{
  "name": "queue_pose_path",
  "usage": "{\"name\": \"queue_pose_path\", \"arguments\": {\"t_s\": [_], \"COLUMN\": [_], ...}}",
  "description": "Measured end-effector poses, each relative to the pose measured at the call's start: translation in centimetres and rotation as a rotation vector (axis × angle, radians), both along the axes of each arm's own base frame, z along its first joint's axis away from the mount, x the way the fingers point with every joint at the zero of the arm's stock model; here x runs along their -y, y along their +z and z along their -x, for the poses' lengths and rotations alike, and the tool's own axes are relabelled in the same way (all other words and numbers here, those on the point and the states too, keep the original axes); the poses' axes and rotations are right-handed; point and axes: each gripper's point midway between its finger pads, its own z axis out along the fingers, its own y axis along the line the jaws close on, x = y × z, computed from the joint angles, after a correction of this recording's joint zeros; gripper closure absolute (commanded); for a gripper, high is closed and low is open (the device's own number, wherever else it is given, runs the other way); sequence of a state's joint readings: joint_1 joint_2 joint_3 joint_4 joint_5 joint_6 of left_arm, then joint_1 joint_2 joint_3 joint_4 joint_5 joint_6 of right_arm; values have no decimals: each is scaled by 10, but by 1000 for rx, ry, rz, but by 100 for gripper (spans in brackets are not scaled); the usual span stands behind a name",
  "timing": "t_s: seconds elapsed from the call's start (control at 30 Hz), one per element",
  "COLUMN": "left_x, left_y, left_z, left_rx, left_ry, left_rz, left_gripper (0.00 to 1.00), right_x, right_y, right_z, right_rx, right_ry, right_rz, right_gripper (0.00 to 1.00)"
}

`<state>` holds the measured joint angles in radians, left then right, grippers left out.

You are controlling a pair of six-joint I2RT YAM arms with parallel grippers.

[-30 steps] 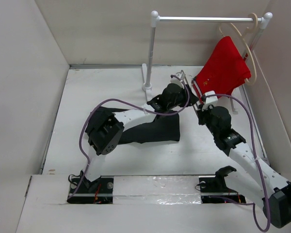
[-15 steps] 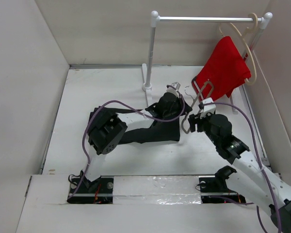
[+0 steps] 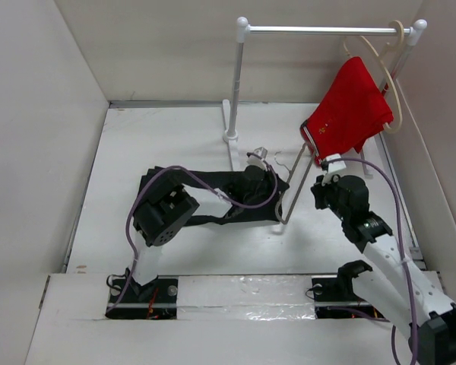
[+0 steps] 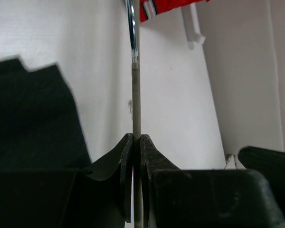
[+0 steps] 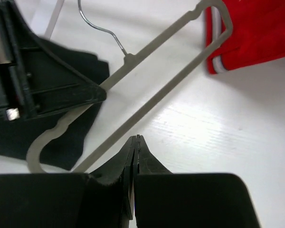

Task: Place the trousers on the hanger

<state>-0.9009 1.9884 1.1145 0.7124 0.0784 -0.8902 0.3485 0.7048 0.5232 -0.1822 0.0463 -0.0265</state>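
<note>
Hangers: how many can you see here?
2. A thin grey metal hanger is pinched in the left gripper; a cream rounded hanger hangs on the white rail, carrying red shorts. None seems hidden.

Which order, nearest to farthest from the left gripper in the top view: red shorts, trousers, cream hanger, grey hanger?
1. grey hanger, clamped in the left gripper.
2. trousers, just beneath, leftward.
3. red shorts, back right.
4. cream hanger, far back right.
</note>
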Motion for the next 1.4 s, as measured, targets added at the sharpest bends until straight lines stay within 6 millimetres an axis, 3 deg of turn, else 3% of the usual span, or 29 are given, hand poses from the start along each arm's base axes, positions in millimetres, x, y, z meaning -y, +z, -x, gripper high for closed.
{"name": "queue_pose_path", "arguments": {"t_s": [0.13, 0.33, 0.63, 0.77, 0.9, 1.0, 1.07, 1.23, 1.27, 1.3, 1.33, 1.37, 1.4], "left_x": [-19, -18, -42, -48, -49, -52, -53, -53, -53, -53, -53, -53, -54], "left_y": [-22, -26, -31, -34, -35, -44, -48, -49, -48, -48, -48, -48, -48], "left_z": [27, 55, 39, 36, 35, 32, 31, 30, 29, 30, 29, 29, 28], "left_rx": [-15, -19, -24, -23, -22, -27, -30, -31, -30, -30, -30, -30, -29], "left_ry": [81, 157, 308, 331, 337, 346, 351, 352, 351, 351, 351, 352, 353], "left_rz": [-43, 8, 47, 47, 45, 28, 20, 21, 23, 25, 26, 26, 27], "left_gripper": [100, 100, 100, 100, 100, 100, 100, 100, 100, 100, 100, 100, 100], "right_x": [-15, -41, -56, -61, -68, -72, -74, -80, -82, -84, -87, -88, -91], "right_y": [-31, -44, -93, -111, -126, -132, -136, -132, -129, -125, -121, -115, -109], "right_z": [-1, -9, -11, -11, -14, -17, -19, -22, -22, -22, -22, -22, -22], "right_rx": [-107, -144, -242, -289, -325, -333, -335, -318, -309, -298, -285, -268, -251], "right_ry": [83, 197, 222, 229, 248, 257, 258, 269, 273, 276, 278, 280, 283], "right_rz": [-11, -58, -118, -140, -159, -170, -173, -177, -174, -170, -169, -160, -159], "right_gripper": [100, 100, 93, 78, 75, 81, 91, 95, 92, 80, 79, 67, 63]}}
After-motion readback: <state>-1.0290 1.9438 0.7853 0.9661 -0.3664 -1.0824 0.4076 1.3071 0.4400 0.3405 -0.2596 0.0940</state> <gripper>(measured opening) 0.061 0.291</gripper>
